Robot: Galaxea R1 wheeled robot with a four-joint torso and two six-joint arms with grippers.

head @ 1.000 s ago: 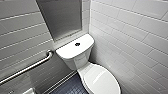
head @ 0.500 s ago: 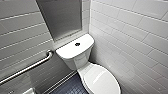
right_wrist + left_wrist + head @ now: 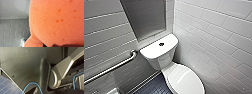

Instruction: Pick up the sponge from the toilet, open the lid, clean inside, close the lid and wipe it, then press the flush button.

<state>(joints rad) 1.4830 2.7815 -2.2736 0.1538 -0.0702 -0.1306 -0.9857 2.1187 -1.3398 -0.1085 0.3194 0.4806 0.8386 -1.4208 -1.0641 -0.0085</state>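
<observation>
The white toilet stands in the corner ahead in the head view. Its oval lid is down over the bowl. A dark round flush button sits on the flat tank top. The orange-red sponge looms very close in the right wrist view, its porous surface right against the camera, with my right gripper shut on it. My left gripper is open and holds nothing; the left wrist view looks at my own dark body.
A metal grab bar runs along the tiled wall left of the toilet. A white tiled wall closes in on the right. Dark blue floor tiles lie beside the bowl. A grey recessed panel is behind the tank.
</observation>
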